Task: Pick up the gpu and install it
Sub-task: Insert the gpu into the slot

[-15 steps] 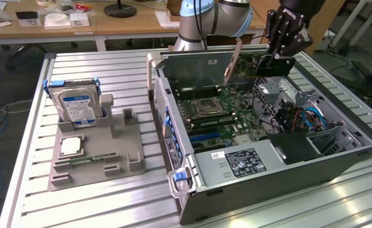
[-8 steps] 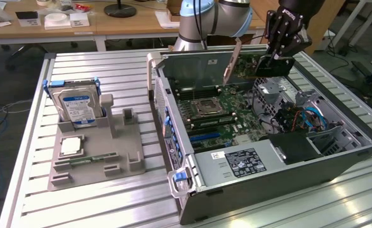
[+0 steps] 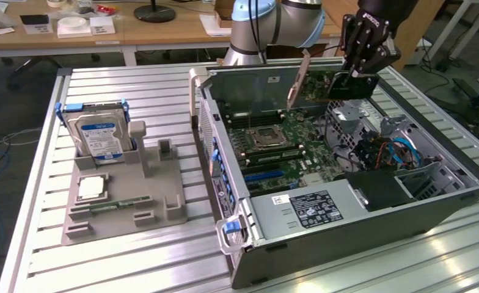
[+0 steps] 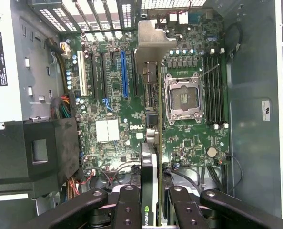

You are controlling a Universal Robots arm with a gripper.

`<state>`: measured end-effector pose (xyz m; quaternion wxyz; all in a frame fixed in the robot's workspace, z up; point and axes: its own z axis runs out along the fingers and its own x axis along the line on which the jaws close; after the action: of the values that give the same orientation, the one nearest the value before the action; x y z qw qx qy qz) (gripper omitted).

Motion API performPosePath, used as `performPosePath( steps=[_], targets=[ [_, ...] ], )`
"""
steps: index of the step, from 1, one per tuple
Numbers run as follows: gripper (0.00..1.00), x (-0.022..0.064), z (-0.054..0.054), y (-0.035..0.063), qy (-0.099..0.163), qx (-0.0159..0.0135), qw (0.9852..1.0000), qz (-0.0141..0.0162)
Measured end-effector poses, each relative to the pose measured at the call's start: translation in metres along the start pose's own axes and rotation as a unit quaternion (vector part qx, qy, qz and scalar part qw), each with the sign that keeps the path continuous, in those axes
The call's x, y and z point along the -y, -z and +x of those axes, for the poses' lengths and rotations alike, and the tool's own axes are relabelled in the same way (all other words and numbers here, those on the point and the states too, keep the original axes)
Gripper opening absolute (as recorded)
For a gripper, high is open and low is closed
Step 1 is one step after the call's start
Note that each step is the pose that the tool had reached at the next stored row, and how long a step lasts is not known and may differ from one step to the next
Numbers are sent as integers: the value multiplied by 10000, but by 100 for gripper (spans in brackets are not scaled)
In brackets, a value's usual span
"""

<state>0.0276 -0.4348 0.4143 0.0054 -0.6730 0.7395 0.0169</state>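
The black fingers (image 4: 129,207) of the hand (image 4: 154,206) are clenched on the gpu (image 4: 150,164), a thin dark green-black card with a black cooler and a pale metal end bracket, seen edge-on in the wrist view. In the exterior view the hand (image 3: 358,74) holds the gpu (image 3: 329,88) upright in the air, over the far end of the open dark grey computer case (image 3: 435,201), apart from the green motherboard (image 4: 113,100) beneath it. The card hangs between the long blue expansion slot (image 4: 125,78) and the silver processor socket (image 4: 184,95); which slot lies under it I cannot tell, since the card hides it. The step in hand looks like lining up for seating. To do it well, I judge the card should hang upright and parallel to the slots, its bracket facing the row of pale slot covers (image 4: 91,19) at the case's rear wall, and travel straight, without twist. A tilt could catch the bracket or jam one connector corner
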Motion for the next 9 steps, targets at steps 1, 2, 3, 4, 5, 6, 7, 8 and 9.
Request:
performPosePath(
  steps=[1,2,3,4,5,6,7,8,9],
  targets=[
    [27,-10,1,-2,1,1,10000,0],
    [27,-25,1,-3,2,1,10000,0],
    [27,-43,2,-3,2,0,10000,1],
    [27,-54,4,-5,1,0,10000,1],
    [27,-60,4,-11,1,-1,10000,0],
    [27,-65,5,-20,2,-1,10000,0],
    [27,-70,5,-30,1,-1,10000,0],
    [27,-72,6,-42,1,0,10000,0],
    [27,-73,6,-52,2,0,10000,0]
  ],
)
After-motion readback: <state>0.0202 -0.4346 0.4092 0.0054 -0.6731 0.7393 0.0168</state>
